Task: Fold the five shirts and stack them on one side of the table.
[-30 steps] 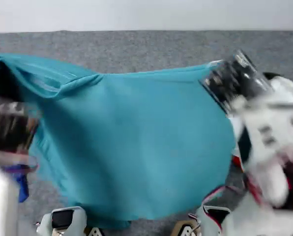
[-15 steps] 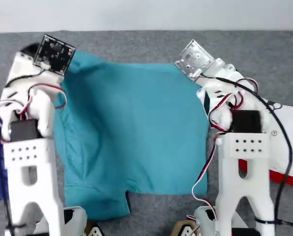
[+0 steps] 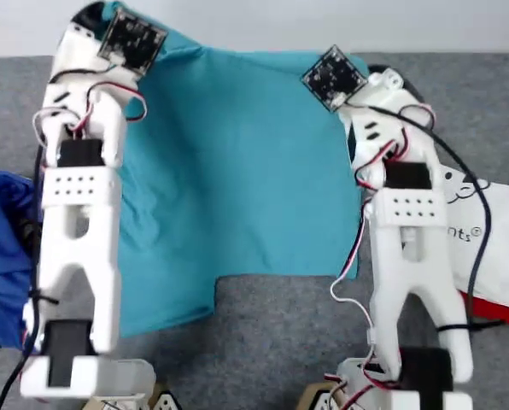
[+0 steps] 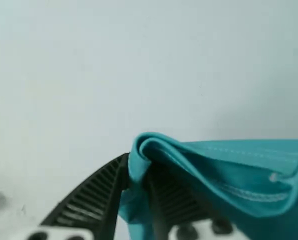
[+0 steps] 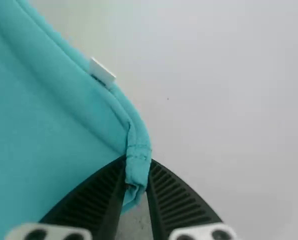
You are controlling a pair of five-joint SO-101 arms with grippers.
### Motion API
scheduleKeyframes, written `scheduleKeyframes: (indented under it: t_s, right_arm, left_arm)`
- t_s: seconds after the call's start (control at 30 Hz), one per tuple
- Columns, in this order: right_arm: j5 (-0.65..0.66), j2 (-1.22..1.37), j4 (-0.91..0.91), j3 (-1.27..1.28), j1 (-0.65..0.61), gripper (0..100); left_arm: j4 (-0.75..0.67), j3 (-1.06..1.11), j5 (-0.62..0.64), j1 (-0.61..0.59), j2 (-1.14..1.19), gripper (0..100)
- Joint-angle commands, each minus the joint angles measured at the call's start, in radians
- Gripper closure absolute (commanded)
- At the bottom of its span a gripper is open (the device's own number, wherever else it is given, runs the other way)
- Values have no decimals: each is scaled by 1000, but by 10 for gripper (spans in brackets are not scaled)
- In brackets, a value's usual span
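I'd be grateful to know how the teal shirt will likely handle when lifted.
Probably floppy: the teal shirt crumples into folds where the left gripper pinches it. Likely light, as the right gripper holds it by a thin hem.

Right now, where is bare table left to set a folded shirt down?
Bare table shows at the near middle, between the teal shirt's hem and the table's front edge; another patch lies at the far right, beyond the white shirt. The left side is crowded by the blue shirt.
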Motion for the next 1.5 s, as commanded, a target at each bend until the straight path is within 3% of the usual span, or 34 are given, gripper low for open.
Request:
scheduleKeyframes:
  t_s: [0.0, 0.17, 0.5, 0.83, 1.1, 1.27, 1.47]
  right_arm:
    - [8, 13, -15, -97, 13, 987]
    - [31, 16, 85, -89, 19, 987]
    - [92, 24, 513, -87, 24, 987]
    - [94, 16, 789, -87, 25, 987]
    - [135, 16, 1036, -87, 22, 987]
    - [181, 16, 1167, -87, 22, 987]
    - [204, 25, 1181, -86, 25, 987]
  left_arm:
    - [-21, -91, -11, 6, 14, 996]
    - [175, -91, -12, 5, 12, 996]
    - [858, -91, -127, -8, -9, 996]
    - [1263, -91, -262, -9, -5, 995]
    - [1514, -90, -393, -12, 0, 995]
    - [1522, 10, -476, -74, -9, 995]
    - [1522, 188, -551, -95, -9, 995]
